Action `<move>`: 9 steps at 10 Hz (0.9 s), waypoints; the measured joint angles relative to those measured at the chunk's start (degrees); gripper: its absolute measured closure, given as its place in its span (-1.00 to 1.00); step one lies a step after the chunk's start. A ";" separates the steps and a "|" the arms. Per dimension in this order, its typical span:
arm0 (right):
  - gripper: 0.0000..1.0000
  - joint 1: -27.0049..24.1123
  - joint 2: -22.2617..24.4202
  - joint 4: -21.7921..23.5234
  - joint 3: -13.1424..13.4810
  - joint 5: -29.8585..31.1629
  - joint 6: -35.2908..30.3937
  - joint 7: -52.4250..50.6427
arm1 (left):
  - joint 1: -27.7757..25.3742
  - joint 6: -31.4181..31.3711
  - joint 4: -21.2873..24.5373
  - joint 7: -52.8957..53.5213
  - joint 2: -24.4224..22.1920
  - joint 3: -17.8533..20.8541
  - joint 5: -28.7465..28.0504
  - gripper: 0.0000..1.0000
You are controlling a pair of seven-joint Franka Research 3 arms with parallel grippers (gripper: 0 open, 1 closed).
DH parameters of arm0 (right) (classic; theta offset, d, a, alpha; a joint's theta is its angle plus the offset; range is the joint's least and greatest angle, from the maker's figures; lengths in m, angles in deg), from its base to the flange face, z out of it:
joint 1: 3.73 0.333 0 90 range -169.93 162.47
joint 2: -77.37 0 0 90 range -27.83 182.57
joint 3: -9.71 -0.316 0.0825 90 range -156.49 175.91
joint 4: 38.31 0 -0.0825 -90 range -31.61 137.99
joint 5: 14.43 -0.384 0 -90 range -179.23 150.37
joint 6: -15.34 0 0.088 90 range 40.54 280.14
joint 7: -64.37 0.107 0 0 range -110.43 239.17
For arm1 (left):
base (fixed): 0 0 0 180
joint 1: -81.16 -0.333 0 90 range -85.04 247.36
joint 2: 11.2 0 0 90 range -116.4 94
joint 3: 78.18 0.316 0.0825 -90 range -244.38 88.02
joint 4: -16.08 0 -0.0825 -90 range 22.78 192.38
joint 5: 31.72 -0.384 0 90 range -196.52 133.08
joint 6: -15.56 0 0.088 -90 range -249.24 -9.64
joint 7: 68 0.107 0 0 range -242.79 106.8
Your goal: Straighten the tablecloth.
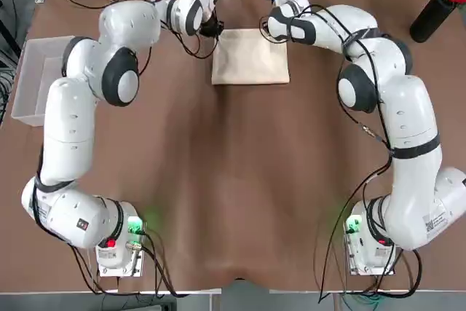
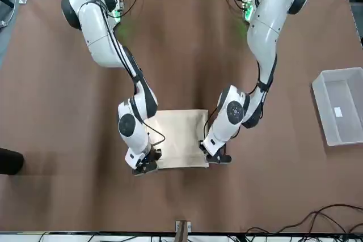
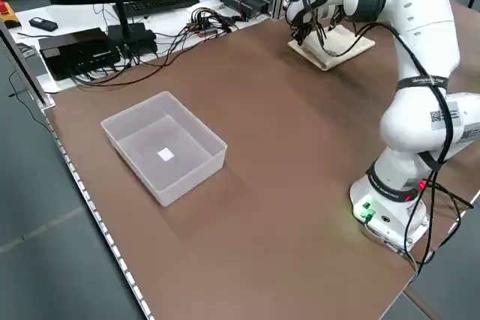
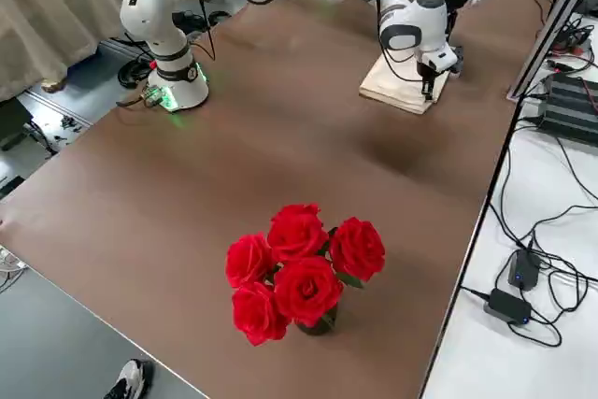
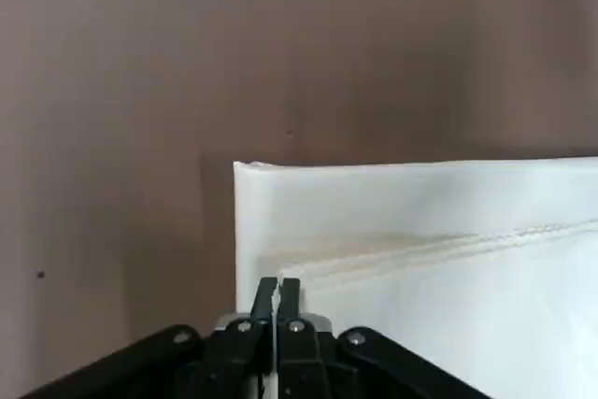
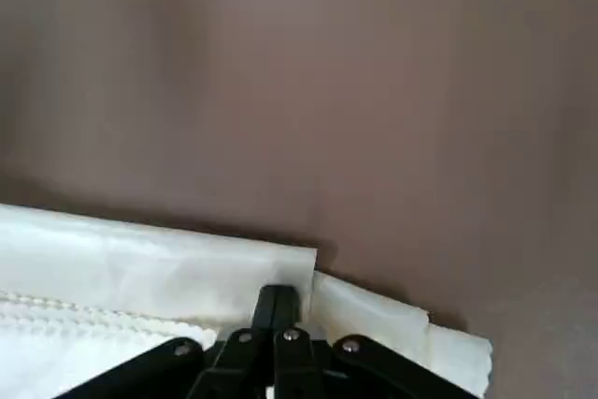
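I see the folded tablecloth [image 1: 250, 57] lying at the far middle of the brown table cover [image 1: 233, 180], with the left gripper [image 1: 216, 29] and right gripper [image 1: 271, 32] each clamped on a far corner.

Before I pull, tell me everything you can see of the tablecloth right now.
The tablecloth is a plain cream-beige fabric sheet, folded into a layered rectangle with a stitched hem showing between layers. It lies flat on the brown table covering at the far middle of the table. The left hand is shut on one far corner and the right hand is shut on the other. At the right hand's corner the layers are slightly offset. Nothing else touches it.
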 joint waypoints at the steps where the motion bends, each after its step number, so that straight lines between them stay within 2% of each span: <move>1: 0.97 0.00 0.00 0.00 0.00 0.00 0.01 0.00 | 0.03 0.01 0.48 0.00 -0.59 -0.04 0.00 0.93; 4: 0.97 0.00 -0.01 0.00 0.00 0.00 0.02 0.01 | 0.13 0.44 4.58 0.50 -4.22 -0.95 0.00 0.93; 9: 0.96 0.01 -0.01 0.00 0.01 0.00 0.03 0.06 | 0.26 0.54 11.50 5.10 -8.23 -5.54 -0.08 0.93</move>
